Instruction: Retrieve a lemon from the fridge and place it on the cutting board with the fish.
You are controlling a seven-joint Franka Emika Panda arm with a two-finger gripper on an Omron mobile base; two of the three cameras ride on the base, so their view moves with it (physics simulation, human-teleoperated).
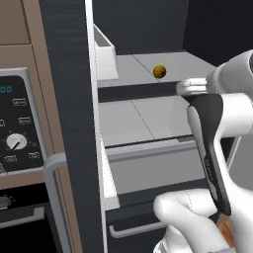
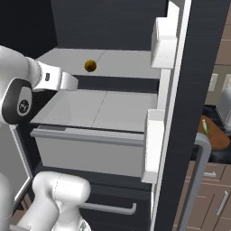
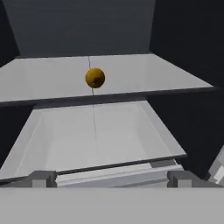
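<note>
Kitchen setting, fridge open, dark interior with grey shelves exposed. Lemon resting on upper shelf, near front edge, roughly at shelf's centre seam; seen also in right base view and hand view. Appears nearly round from all three angles; long axis and pointing direction cannot be told. Nothing else on that shelf. Below it, a second grey shelf and a pulled-forward drawer, bare of contents as far as visible. White door bins on inner face of open door, to lemon's right in right base view. Oven control panel with dial left of fridge door edge in left base view. Cutting board with fish on counter beyond door, well apart from lemon, partly hidden by door handle. Gripper level with upper shelf front, short of lemon, fingertips spread fully wide, holding nothing. No obstacle between gripper and lemon.
</note>
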